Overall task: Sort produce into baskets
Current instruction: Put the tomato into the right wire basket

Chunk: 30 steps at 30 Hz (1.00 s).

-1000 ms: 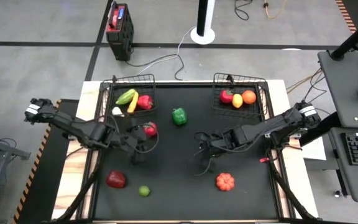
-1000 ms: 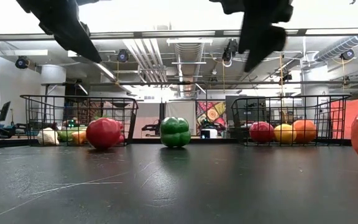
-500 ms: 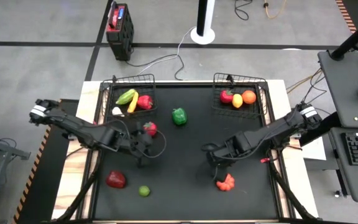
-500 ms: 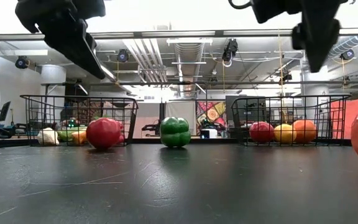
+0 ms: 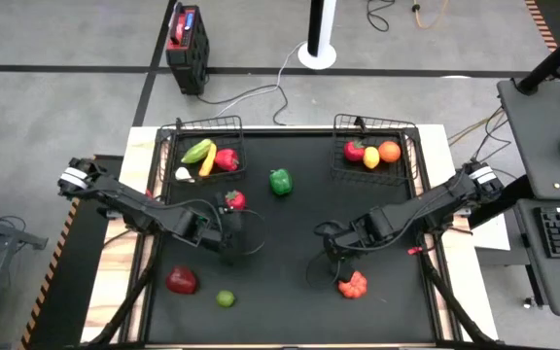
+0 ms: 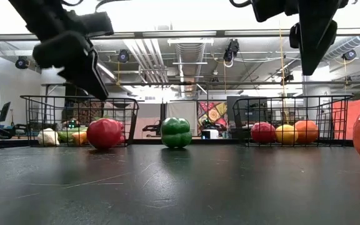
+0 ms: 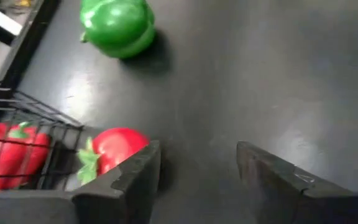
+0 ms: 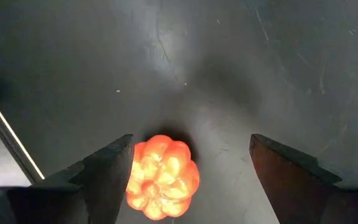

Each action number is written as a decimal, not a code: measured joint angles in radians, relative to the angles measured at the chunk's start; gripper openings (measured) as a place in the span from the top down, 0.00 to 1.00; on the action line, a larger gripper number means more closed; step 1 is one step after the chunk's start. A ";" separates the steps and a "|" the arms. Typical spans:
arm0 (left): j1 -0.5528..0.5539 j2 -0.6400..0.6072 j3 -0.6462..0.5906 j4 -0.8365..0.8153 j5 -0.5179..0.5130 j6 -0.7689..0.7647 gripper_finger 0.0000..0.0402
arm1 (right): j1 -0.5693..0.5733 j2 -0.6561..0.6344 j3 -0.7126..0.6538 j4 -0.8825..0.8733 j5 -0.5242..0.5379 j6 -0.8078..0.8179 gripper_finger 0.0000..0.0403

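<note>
My two arms are dark, jointed and slim, each with a pale, light-marked block at its outer joint and thin black cable looping beside it. The left claw [image 7: 197,177] and right claw [image 8: 188,171] have flat, matte grey-black fingers.

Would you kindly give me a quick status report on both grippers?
Left gripper open, empty, beside red tomato. Right gripper open above orange pumpkin, not touching. Nothing in the way.
</note>
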 joint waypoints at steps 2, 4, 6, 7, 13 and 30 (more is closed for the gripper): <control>-0.001 0.015 0.000 -0.024 -0.035 0.001 0.48 | 0.000 0.000 0.000 0.016 0.013 -0.011 0.22; -0.002 0.018 0.000 -0.051 -0.064 0.011 0.45 | 0.000 0.000 0.000 0.017 0.018 -0.018 0.21; -0.003 0.012 0.000 -0.072 -0.082 0.027 0.42 | 0.000 0.000 0.000 0.018 0.019 -0.023 0.21; -0.003 0.006 -0.003 -0.074 -0.084 0.046 0.42 | 0.000 0.000 0.000 0.018 0.023 -0.027 0.21; -0.003 -0.028 -0.061 -0.038 -0.107 0.143 0.40 | 0.000 0.000 0.000 0.033 0.071 -0.063 0.21; 0.043 -0.030 -0.187 0.099 -0.202 0.167 0.42 | 0.000 0.001 0.000 0.062 0.095 -0.106 0.20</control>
